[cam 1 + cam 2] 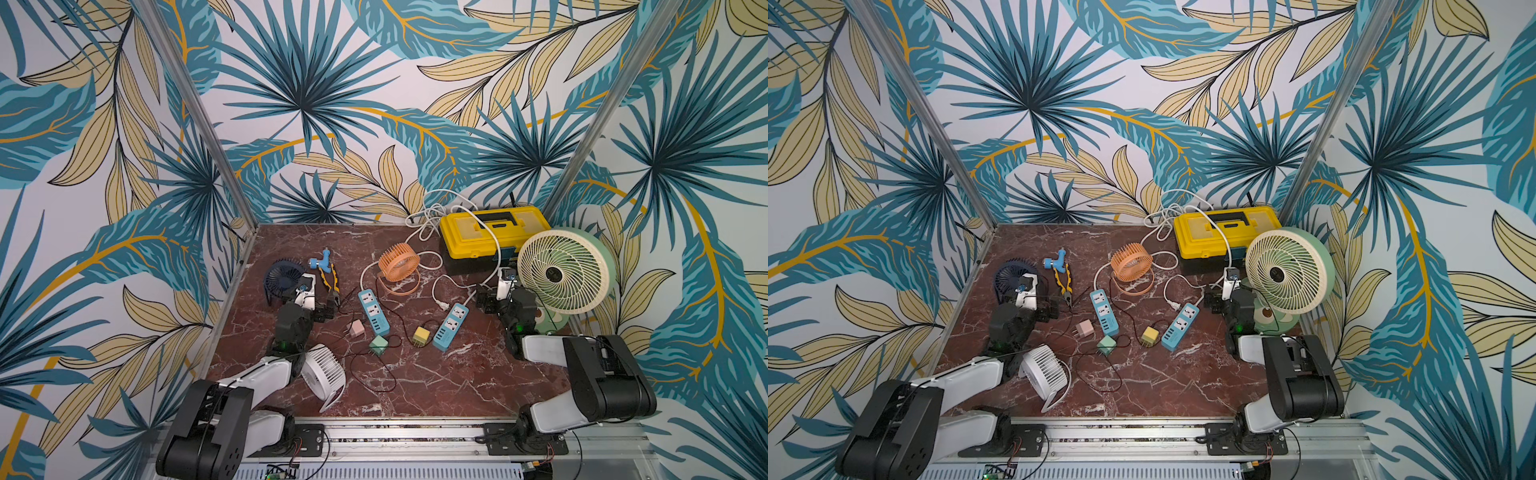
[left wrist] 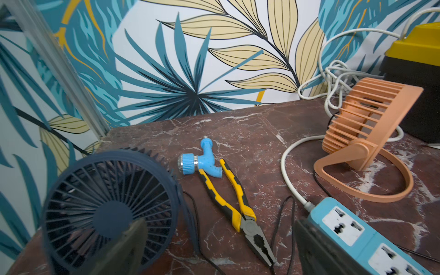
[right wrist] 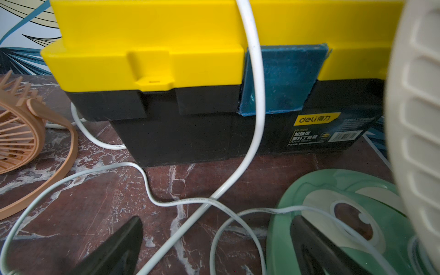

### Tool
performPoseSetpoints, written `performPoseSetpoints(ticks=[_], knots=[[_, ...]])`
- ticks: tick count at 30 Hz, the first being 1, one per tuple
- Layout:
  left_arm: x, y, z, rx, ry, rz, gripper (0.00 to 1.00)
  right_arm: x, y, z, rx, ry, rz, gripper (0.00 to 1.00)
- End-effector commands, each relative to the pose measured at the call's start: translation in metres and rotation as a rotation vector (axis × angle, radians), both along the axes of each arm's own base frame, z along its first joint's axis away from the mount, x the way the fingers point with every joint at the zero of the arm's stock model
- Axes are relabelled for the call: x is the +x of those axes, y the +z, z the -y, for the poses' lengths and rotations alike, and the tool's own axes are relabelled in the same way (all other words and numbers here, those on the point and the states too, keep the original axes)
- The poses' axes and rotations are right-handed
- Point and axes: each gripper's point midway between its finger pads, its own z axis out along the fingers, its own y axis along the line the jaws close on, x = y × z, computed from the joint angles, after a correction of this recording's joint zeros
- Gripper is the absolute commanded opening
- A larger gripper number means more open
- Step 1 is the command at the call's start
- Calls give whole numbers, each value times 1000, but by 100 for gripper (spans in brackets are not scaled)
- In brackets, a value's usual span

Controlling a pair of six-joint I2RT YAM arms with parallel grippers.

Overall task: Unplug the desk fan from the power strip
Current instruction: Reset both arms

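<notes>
A robot test booth in a lab rather than a lived-in room — leaf-print wall panels (image 1: 311,104) set between bare aluminium posts (image 1: 598,116) box in a small marble-look tabletop (image 1: 457,386). One post rises just behind the yellow toolbox (image 1: 490,232); well in front of it, two robot arms (image 1: 598,374) are bolted to a metal rail (image 1: 395,432).

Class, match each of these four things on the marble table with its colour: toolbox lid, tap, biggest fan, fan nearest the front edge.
Things:
1 toolbox lid
2 tap
3 biggest fan
4 fan nearest the front edge

Colours:
a white
b light blue
c yellow
d pale green and cream

Pairs: 1-c; 2-b; 3-d; 4-a
</notes>
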Motion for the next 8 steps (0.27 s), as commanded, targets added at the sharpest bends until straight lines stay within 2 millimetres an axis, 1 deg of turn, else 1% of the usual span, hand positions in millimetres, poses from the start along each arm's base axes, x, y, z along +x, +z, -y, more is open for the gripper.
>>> performPoseSetpoints(ticks=[1, 4, 5, 8], knots=[[-1, -7, -20, 53, 85, 4, 100, -2, -1, 0, -5, -3, 4, 99], [5, -8, -23, 62, 99, 22, 100, -2, -1, 0, -6, -2, 4, 99], [6, -10, -25, 52, 105, 26, 100, -2, -1, 0, -5, -3, 4, 99], [13, -21, -24, 42, 91, 11, 100, -2, -1, 0, -6, -2, 4, 99]])
